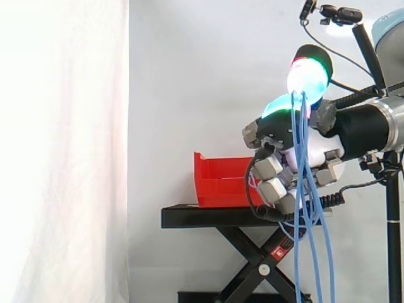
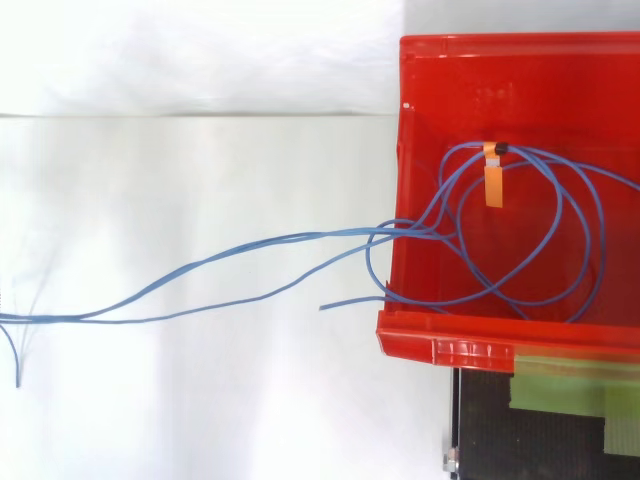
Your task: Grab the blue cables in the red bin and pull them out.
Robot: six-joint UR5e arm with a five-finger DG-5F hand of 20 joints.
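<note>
My hand (image 1: pixel 297 154) hangs at the right of the side view, above and to the right of the red bin (image 1: pixel 218 180). Its fingers are curled, and its glowing fingertips (image 1: pixel 308 79) pinch the blue cables (image 1: pixel 302 189), which hang down in long strands past the stand. From above, the cables (image 2: pixel 405 230) still lie in loops inside the red bin (image 2: pixel 450 348), and several strands run out over its left rim toward the left edge. An orange tag (image 2: pixel 492 182) is tied to one loop in the bin.
The bin sits on a black scissor stand (image 1: pixel 208 218) in front of a light grey wall. A strip of green tape (image 2: pixel 570 392) lies on the stand below the bin's front rim. A black camera mount (image 1: pixel 334 14) stands at the upper right.
</note>
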